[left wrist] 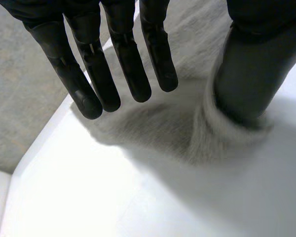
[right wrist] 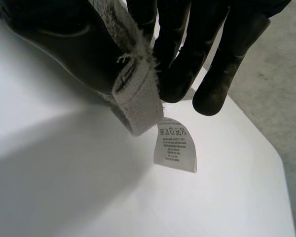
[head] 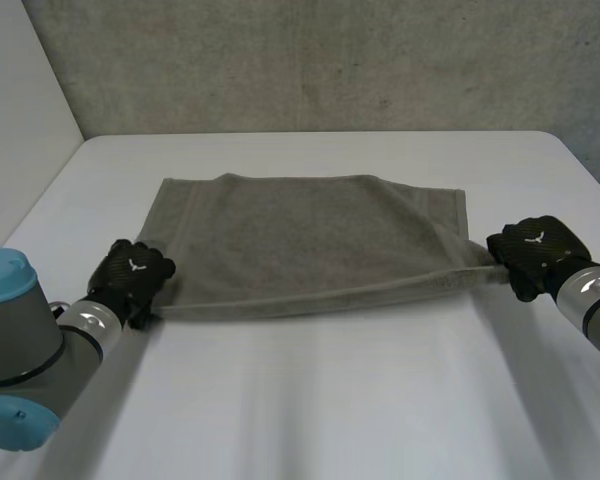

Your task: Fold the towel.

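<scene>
A grey towel (head: 310, 235) lies across the middle of the white table (head: 310, 400), its near edge lifted into a taut line between my two hands. My left hand (head: 132, 270) is at the near left corner. In the left wrist view its fingers (left wrist: 128, 64) are straight and held above the towel (left wrist: 163, 123), while the thumb (left wrist: 246, 74) rests against a bunched fold. My right hand (head: 535, 250) is at the near right corner. In the right wrist view the right hand (right wrist: 187, 59) pinches the towel's corner (right wrist: 140, 98) between thumb and fingers, with a white care label (right wrist: 175, 145) hanging below.
A rough grey wall (head: 330, 60) runs behind the table's far edge. Bare white tabletop stretches in front of the towel and beyond it on both sides. The table's left edge meets a pale wall (head: 20, 120).
</scene>
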### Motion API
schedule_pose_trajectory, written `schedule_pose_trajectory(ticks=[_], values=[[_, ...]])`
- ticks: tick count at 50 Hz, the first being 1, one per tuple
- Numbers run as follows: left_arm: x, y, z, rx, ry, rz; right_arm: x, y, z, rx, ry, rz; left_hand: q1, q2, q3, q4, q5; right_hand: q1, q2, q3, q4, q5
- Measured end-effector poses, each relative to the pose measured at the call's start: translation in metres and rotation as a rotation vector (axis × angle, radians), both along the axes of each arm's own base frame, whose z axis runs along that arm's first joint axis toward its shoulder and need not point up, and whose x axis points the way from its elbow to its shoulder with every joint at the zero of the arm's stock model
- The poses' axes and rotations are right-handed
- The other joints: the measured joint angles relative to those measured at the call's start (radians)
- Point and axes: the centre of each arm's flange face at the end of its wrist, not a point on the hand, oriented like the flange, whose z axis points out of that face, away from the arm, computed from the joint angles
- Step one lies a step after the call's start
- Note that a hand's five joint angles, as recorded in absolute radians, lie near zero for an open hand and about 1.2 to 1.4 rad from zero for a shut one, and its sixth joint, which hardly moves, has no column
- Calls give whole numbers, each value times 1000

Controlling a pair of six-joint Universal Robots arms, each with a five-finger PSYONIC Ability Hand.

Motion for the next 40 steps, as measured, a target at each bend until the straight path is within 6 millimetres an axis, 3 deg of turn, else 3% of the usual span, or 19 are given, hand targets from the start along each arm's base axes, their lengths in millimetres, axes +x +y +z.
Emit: schedule_pose_trajectory(ticks=[3,7,9,13,21,26,29,36,40], values=[[4,-3,1,-7,-3,20,-4,-2,3,-9,0,-17,76,78,81,72,83,0,0,0,0,0],[9,-7,4,-16,-3,44,-7,-4,5,-17,0,-32,505,504,512,507,505,0,0,0,0,0],[11,-8,6,-21,-2,52,-8,-4,6,-20,-2,-34,565,622,634,617,606,0,0,0,0,0],[14,-10,18,-50,7,67,-8,-3,13,-37,-12,-35,565,636,658,627,608,0,0,0,0,0],[24,-9,75,-195,52,95,-7,3,49,-122,-39,-33,565,637,661,627,608,0,4,1,0,0],[26,16,119,-262,89,70,-9,21,74,-82,-20,-9,565,638,663,627,613,0,12,1,0,6],[28,32,134,-263,100,42,-13,34,82,-9,17,22,565,638,663,627,617,0,13,1,0,10],[34,58,148,-211,110,-3,-24,62,99,170,99,122,565,638,663,627,616,0,15,1,0,10],[37,58,145,-173,117,-20,-28,63,109,179,109,144,565,638,663,627,617,0,15,4,0,10]])
